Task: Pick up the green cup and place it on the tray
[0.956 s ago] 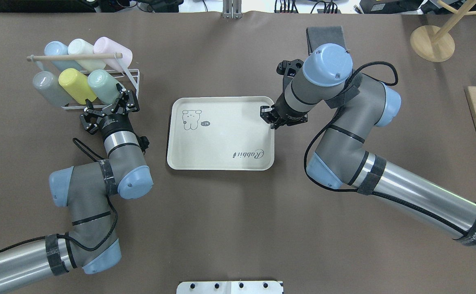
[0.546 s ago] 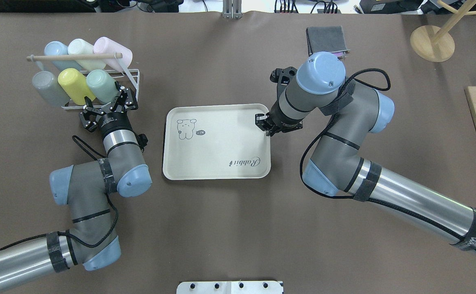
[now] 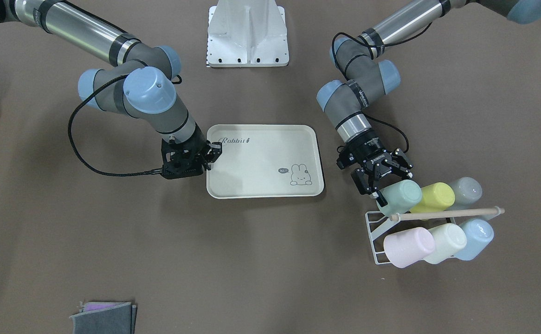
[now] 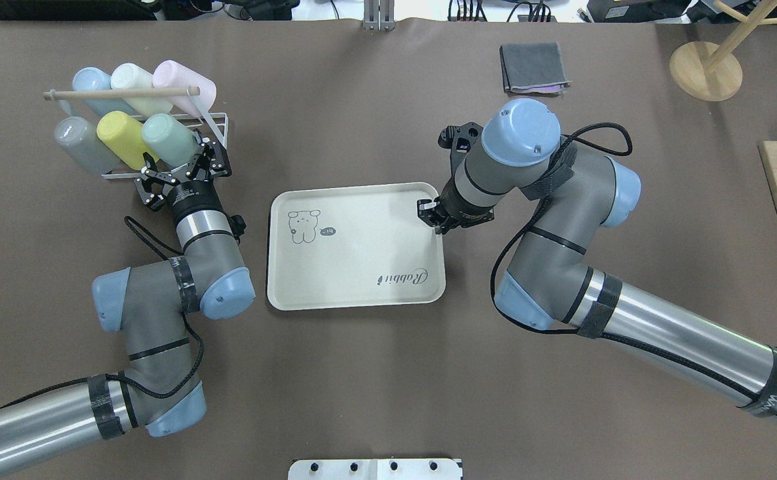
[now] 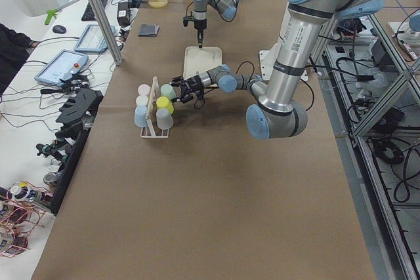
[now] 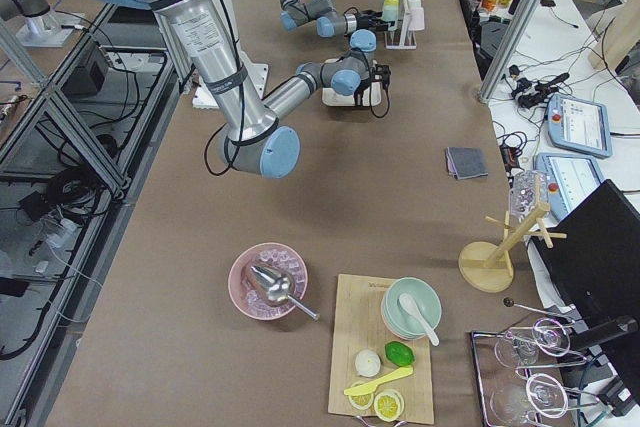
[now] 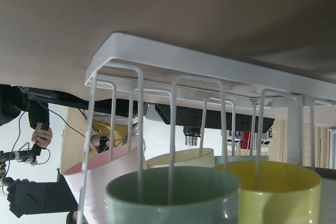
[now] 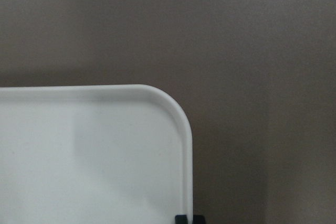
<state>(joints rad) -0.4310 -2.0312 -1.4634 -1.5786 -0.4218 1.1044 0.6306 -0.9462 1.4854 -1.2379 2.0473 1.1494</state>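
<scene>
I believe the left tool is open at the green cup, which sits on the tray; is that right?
Not quite: the green cup sits on the white wire rack, not the tray, as the overhead exterior view shows. The left tool is open at it.

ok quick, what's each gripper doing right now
Left gripper: open, jaws at the green cup, not holding it.
Right gripper: shut on the tray rim.

In the left wrist view the green cup (image 7: 173,198) runs off the bottom edge; the right end effector (image 8: 187,217) shows only a dark sliver at the tray (image 8: 105,150) rim
</scene>
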